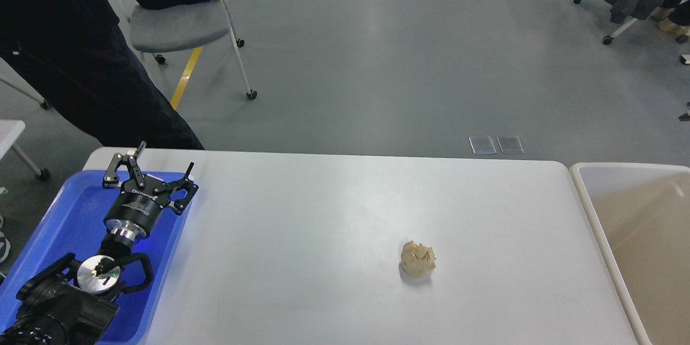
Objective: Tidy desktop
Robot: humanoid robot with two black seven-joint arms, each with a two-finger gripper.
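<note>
The desktop point(323, 226) is a wide white-grey tabletop with rounded corners. A crumpled beige paper ball point(418, 260) lies on it, right of the middle. My left gripper point(164, 155) is open and empty, held over the far right corner of a blue tray point(64, 215) at the desktop's left end. It is far to the left of the paper ball. My right gripper is out of view.
A beige open bin point(636, 226) stands against the desktop's right edge. A person in black point(81, 64) stands close behind the far left corner. A grey wheeled chair point(178, 24) is on the floor behind.
</note>
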